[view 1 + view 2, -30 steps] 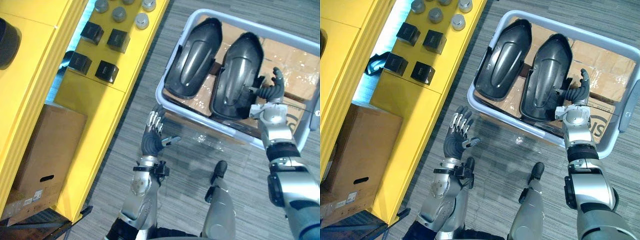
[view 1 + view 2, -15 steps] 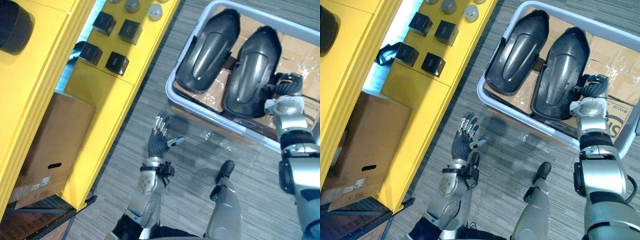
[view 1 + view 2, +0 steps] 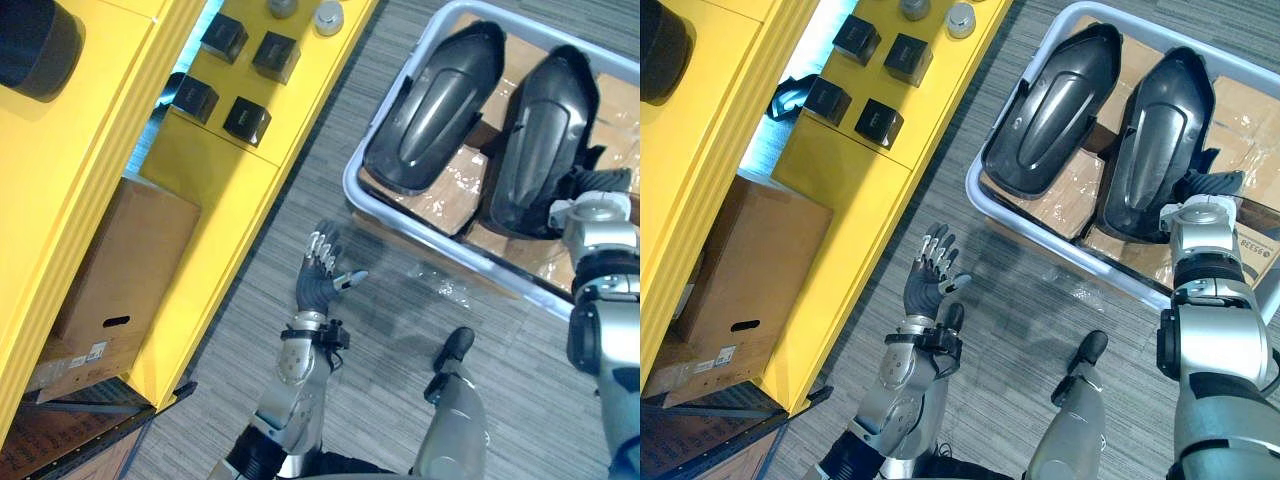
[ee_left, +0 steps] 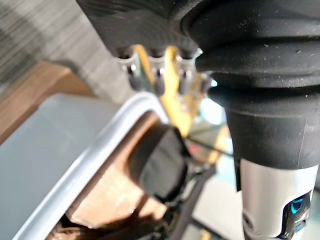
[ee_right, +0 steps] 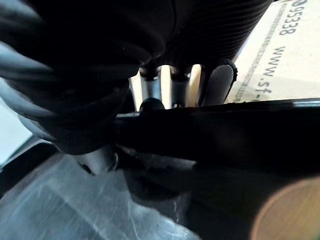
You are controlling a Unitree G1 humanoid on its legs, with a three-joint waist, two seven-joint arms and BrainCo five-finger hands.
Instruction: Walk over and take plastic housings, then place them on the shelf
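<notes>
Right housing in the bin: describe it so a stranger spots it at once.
Beside the yellow shelf stands a pale-rimmed bin lined with cardboard. Two dark shells lie side by side in it. The right housing is farther from the shelf than the left housing, with the right hand at its near end.

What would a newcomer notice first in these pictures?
Two dark housings lie side by side in a pale tub at right, the right robot hand at one's edge. At left stands a yellow shelf with black cubes; the left robot hand hangs open over the floor.
</notes>
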